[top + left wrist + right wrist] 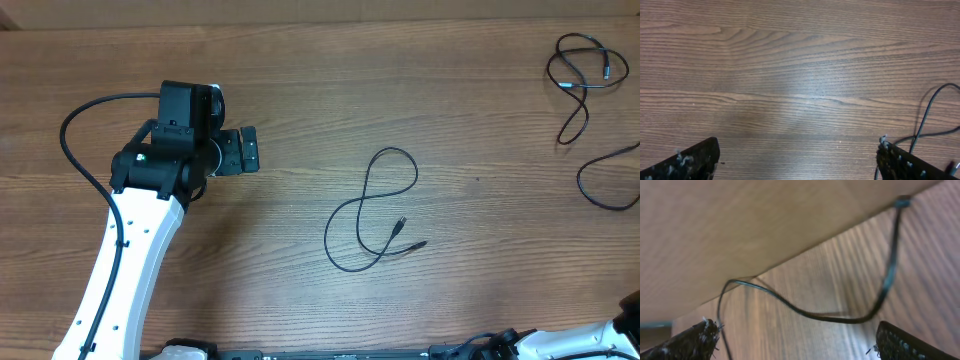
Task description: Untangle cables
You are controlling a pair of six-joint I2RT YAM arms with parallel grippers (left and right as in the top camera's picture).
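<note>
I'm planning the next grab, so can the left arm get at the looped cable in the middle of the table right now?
Probably yes. The left end effector is open, and only bare table lies between it and the middle cable. Whether the arm stretches that far is uncertain.

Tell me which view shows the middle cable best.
Overhead: the middle cable lies whole, both plug ends visible. Left wrist catches only a black strand at its edge; right wrist shows one cable stretch, identity unclear.
</note>
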